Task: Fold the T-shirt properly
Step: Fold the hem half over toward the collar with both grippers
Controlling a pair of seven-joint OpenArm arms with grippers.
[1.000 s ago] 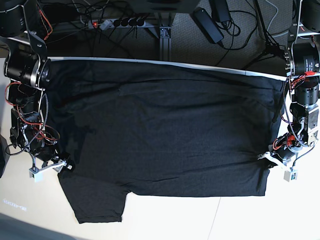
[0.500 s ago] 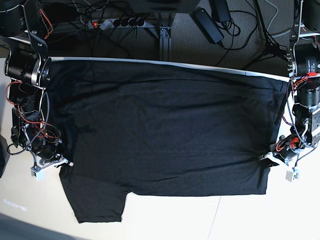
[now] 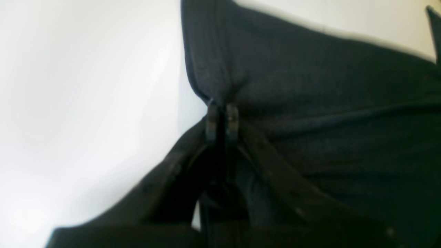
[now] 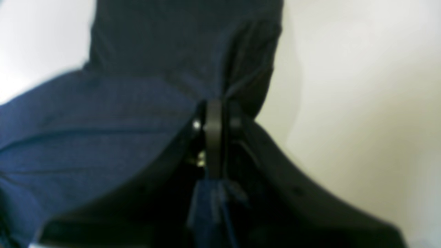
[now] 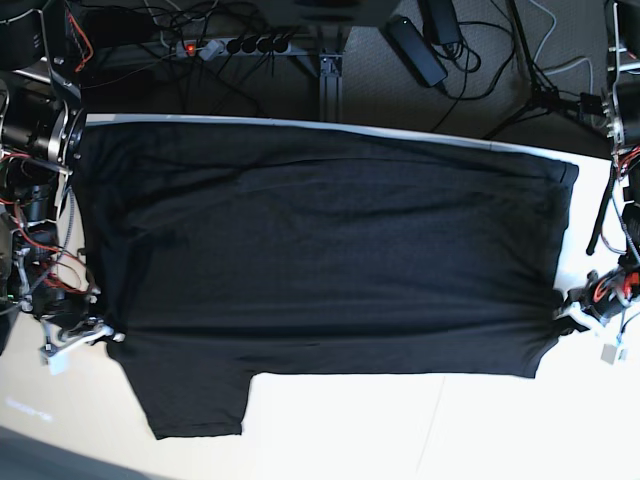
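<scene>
In the base view, going left to right, the right gripper [image 5: 100, 335] sat at the table's left side, its jaws closed on the edge of the shirt [image 5: 320, 260] just above the sleeve [image 5: 195, 400] that hung toward the near edge. The right wrist view confirmed it: the right gripper [image 4: 214, 113] had its jaws pressed together with cloth [image 4: 120, 113] bunched between them and puckers running out from the pinch.

The shirt lay flat across the table [image 5: 520, 420], its long axis running left to right between the two arms, plain dark side up; no print showed. Its far edge followed the table's far rim.

At the right, the left gripper [image 5: 568, 318] was likewise clamped on the opposite edge of the shirt, near the lower right corner. In the left wrist view the left gripper [image 3: 222, 115] held a tuck of the fabric [image 3: 327, 103] with its jaws almost touching.

Each arm thus held one end of the long axis, both grips lying toward the near side. Judging from this, the cloth stretched away from both grippers toward the far rim, so a lengthwise fold would likely carry the near edge over that way, both arms moving together.
</scene>
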